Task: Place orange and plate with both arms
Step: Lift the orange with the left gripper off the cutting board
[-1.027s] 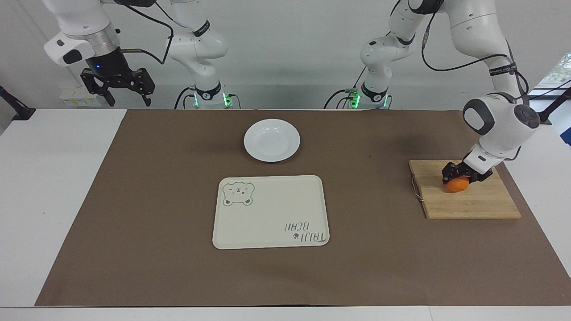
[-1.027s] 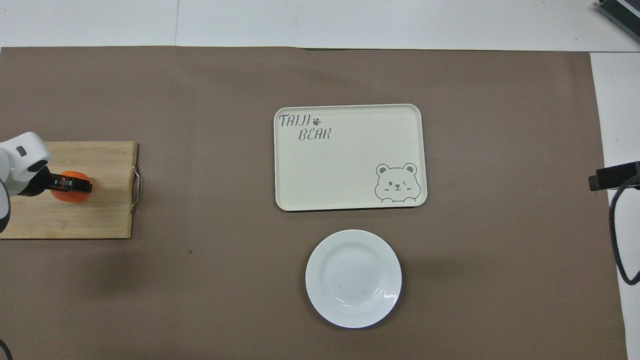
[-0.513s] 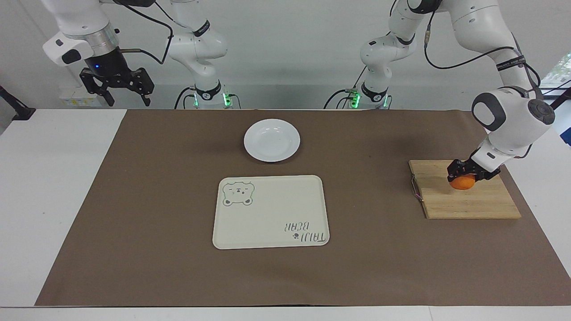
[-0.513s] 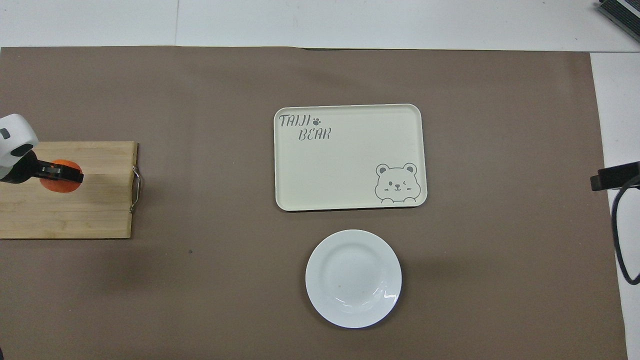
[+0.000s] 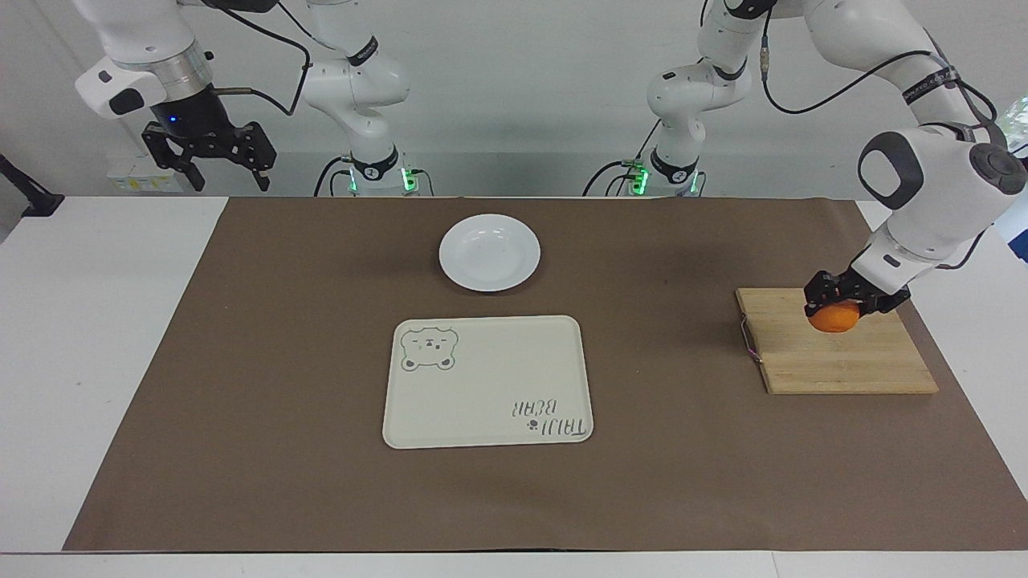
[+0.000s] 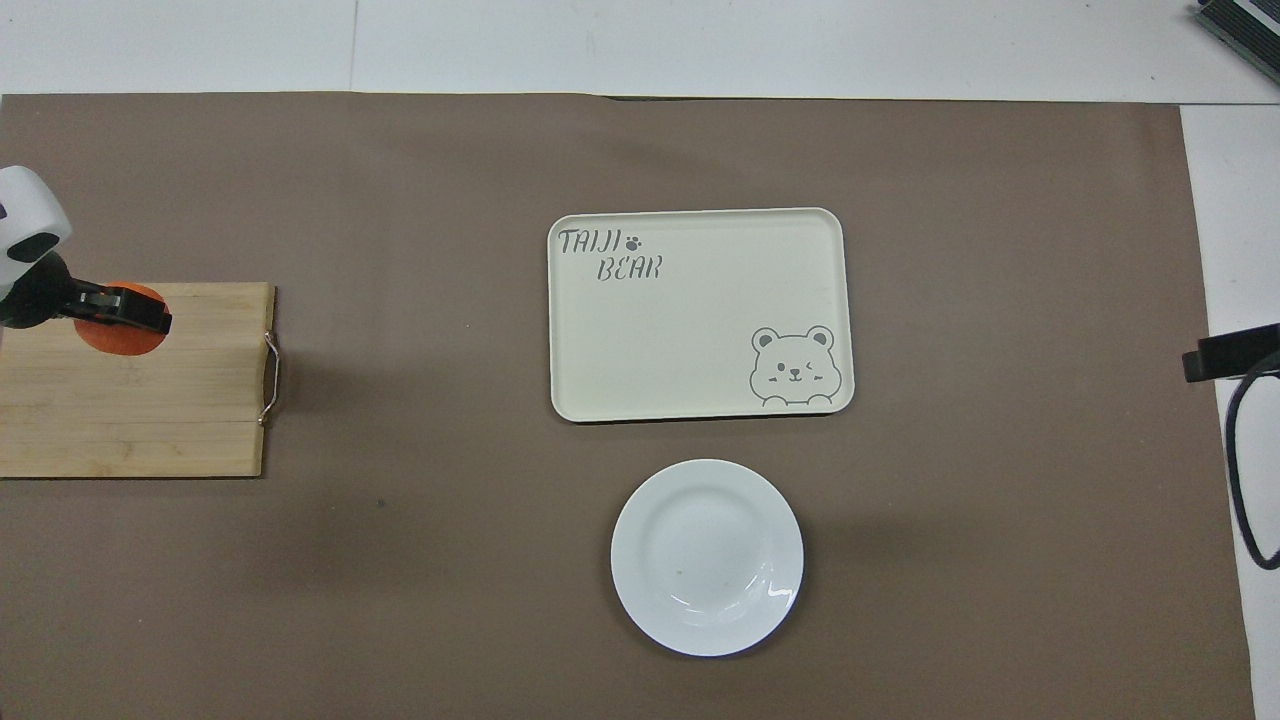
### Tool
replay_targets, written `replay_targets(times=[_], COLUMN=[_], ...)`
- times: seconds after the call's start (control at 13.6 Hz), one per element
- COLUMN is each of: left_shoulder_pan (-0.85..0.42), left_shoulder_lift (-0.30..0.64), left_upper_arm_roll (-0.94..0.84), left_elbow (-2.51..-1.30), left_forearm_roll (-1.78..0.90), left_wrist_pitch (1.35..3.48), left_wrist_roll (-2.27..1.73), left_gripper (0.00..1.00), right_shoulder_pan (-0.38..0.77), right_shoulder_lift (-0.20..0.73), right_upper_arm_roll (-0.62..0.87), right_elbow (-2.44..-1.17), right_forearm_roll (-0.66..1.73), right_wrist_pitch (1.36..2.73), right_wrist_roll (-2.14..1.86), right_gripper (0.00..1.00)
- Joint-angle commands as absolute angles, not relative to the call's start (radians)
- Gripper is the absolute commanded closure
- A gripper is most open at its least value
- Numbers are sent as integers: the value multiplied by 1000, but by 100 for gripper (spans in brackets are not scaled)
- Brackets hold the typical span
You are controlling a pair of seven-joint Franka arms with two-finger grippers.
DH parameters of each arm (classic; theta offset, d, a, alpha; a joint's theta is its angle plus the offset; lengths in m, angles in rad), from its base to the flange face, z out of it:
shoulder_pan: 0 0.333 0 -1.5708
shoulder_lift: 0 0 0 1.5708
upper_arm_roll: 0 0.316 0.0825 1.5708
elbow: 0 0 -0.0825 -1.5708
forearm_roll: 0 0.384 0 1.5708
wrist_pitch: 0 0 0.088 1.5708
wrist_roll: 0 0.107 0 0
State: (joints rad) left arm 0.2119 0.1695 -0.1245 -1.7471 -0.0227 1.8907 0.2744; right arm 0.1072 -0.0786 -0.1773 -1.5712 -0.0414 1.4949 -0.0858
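- Left gripper (image 5: 835, 305): clamped on the orange (image 5: 834, 319) from above, holding it in the air over the board (image 5: 835, 357) (the wooden cutting board at the left arm's end of the table). The fruit hangs below the fingers, clear of the wood.
- In the overhead view the orange (image 6: 118, 335) shows over the board's (image 6: 140, 410) edge farthest from the robots, partly covered by the left gripper (image 6: 120, 310).
- Right gripper (image 5: 210, 164): raised above the right arm's end of the table, jaws spread wide, nothing held. This arm waits.
- Plate (image 5: 489, 252): flat on the brown mat (image 5: 683, 482), at the middle of the table's length, close to the robots' edge. Nothing lies in it.
- Tray (image 5: 487, 380): cream rectangle with a bear drawing, just beside the plate and farther from the robots than it; the two do not touch.
- Plate and tray lie well apart from the board.
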Motion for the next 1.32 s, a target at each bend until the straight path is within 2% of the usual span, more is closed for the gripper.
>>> replay_targets(times=[0.0,0.29,0.88,1.25], left_shoulder_pan=[154,91,-116,-253], left_shoulder_lift=[140,100,29,11], left_upper_arm_roll=[-114,-115,-118,-126], left_elbow=[-1682,-1658,-1664,-1677], left_forearm_roll=[-15,-2,21,14], left_wrist_pitch=[1768,1694,1553,1562], left_wrist_roll=[178,95,-127,-198], left_gripper=[100,100,100,100], right_shoulder_pan=[106,101,81,72], right_shoulder_lift=[-101,-101,-100,-100], right_upper_arm_roll=[-169,-167,-181,-181], right_elbow=[-1598,-1595,-1592,-1595], right_forearm_roll=[-63,-63,-8,18], right_wrist_pitch=[1500,1500,1482,1485], right_wrist_roll=[-74,-86,-129,-129], right_gripper=[0,0,0,0])
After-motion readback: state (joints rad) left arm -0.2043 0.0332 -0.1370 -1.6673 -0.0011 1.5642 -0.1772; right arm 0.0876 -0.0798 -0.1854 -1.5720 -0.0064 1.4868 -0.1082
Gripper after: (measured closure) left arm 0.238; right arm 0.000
